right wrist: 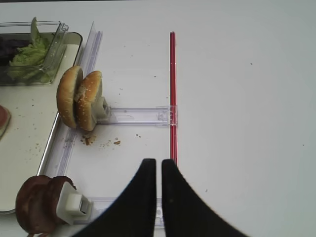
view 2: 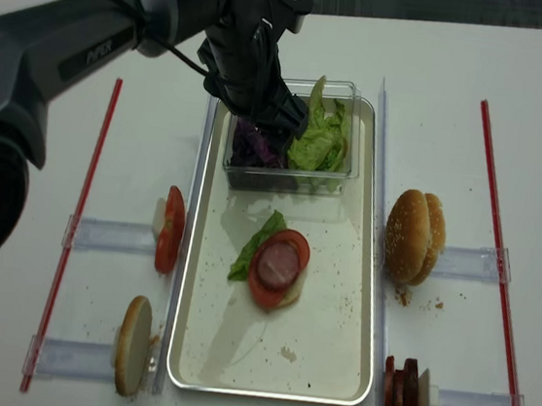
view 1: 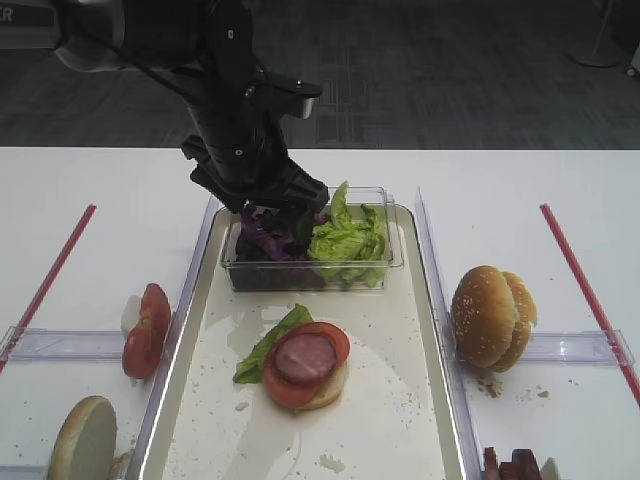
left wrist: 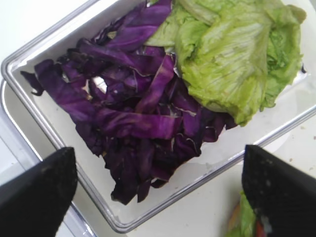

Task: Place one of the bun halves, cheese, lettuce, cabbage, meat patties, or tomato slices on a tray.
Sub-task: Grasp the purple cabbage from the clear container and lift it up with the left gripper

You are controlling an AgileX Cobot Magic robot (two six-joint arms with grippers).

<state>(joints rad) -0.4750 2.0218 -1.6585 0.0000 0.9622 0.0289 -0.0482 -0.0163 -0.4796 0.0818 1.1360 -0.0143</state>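
My left gripper (left wrist: 158,150) hangs open just above the purple cabbage (left wrist: 133,118), with nothing between its fingers. The cabbage lies beside green lettuce (left wrist: 237,59) in a clear tub (view 1: 310,278) at the far end of the metal tray (view 1: 410,420). On the tray's floor sits a stack: a bun half (view 1: 328,392), a lettuce leaf (view 1: 262,350), a tomato slice (view 1: 290,388) and a meat patty (view 1: 305,357) on top. My right gripper (right wrist: 159,163) is shut and empty over the bare table to the right of the tray.
Tomato slices (view 1: 145,330) and a bun half (view 1: 82,440) stand on edge in clear holders left of the tray. Two bun halves (right wrist: 79,98) and meat patties (right wrist: 37,205) stand in holders on the right. Red strips (right wrist: 172,98) lie along both sides.
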